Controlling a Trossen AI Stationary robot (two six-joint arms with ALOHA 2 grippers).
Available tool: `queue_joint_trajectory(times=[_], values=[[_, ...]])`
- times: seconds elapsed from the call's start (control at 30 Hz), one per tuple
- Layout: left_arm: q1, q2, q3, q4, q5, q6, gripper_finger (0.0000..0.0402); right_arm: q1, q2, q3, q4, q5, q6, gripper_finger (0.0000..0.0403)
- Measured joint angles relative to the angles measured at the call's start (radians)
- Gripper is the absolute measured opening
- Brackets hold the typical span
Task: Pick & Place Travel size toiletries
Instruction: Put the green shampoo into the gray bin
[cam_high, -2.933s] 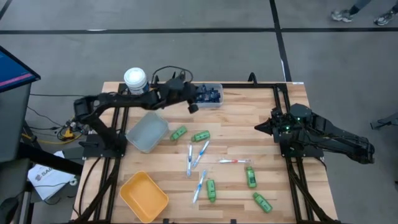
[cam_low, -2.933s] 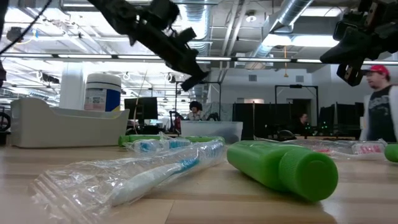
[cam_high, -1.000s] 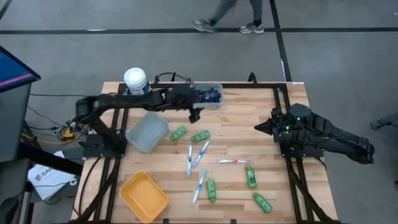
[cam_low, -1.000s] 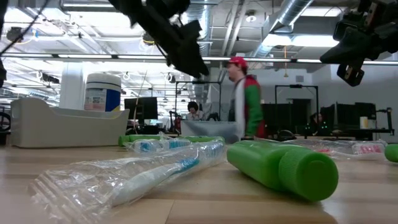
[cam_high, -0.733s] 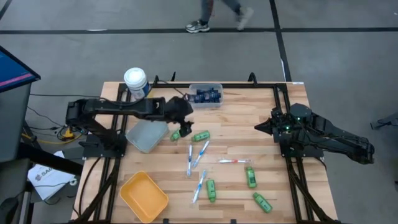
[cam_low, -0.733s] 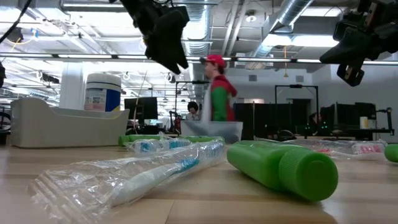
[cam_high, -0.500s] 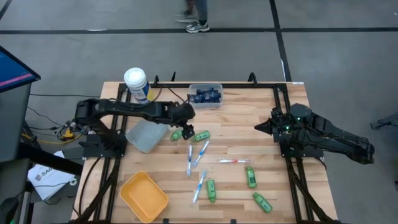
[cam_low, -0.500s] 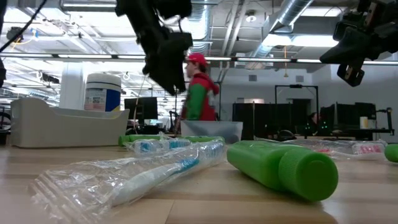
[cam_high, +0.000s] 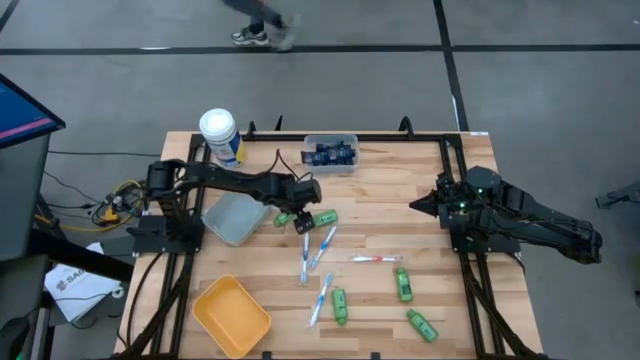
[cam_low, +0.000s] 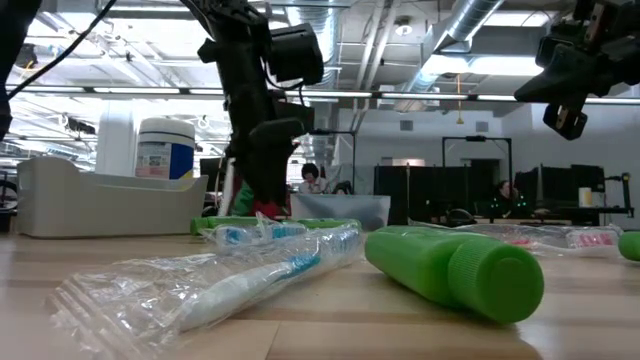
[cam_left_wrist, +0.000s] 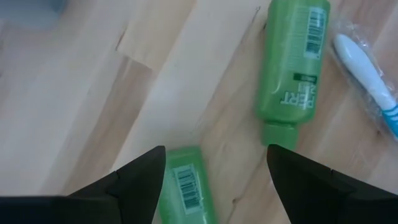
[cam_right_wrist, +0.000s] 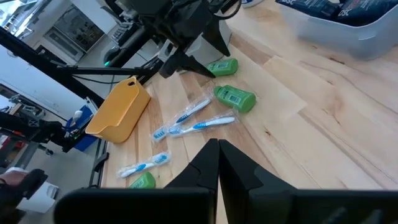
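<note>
Over green bottle (cam_high: 287, 214) now, lowered

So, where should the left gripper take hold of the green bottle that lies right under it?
Probably from straight above, across the body's middle. The green bottle lies flat between the open fingers of the left gripper, its rounded sides facing them.

High view: straight down on the whole slatted wooden table (cam_high: 420, 190) and both arms. Low view: table-top height, level across into the room, close behind a bright green plastic bottle (cam_low: 455, 270). Left wrist view: near the wood, past its own spread dark fingers (cam_left_wrist: 140, 180); another green bottle beyond the fingertips. Right wrist view: farther off, past its closed fingers, sharing the table's bottles with the high view.
</note>
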Motion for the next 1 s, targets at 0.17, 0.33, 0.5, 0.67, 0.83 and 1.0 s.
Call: queue_joint_trajectory(times=[0.17, 0.33, 0.5, 0.67, 0.83, 1.0], values=[[0.004, -0.008, 0.0, -0.072, -0.003, -0.019, 0.0276, 0.0, 0.0, 0.0, -0.003, 0.0, 0.0, 0.0001], [0.016, 0.003, 0.0, -0.089, -0.01, 0.005, 0.0276, 0.0, 0.0, 0.0, -0.022, 0.0, -0.001, 0.0001], [0.034, 0.002, 0.0, -0.088, -0.047, 0.012, 0.0276, 0.0, 0.0, 0.0, -0.023, 0.0, -0.001, 0.0001], [0.035, 0.002, 0.0, -0.096, -0.047, 0.013, 0.0276, 0.0, 0.0, 0.0, -0.023, 0.0, 0.0, 0.0001], [0.035, 0.002, -0.006, -0.092, 0.0, 0.016, 0.0276, 0.0, 0.0, 0.0, -0.023, 0.0, 0.0, 0.0001], [0.035, 0.001, -0.063, -0.096, 0.007, 0.016, 0.0276, 0.0, 0.0, 0.0, -0.023, 0.001, 0.0, 0.0001]])
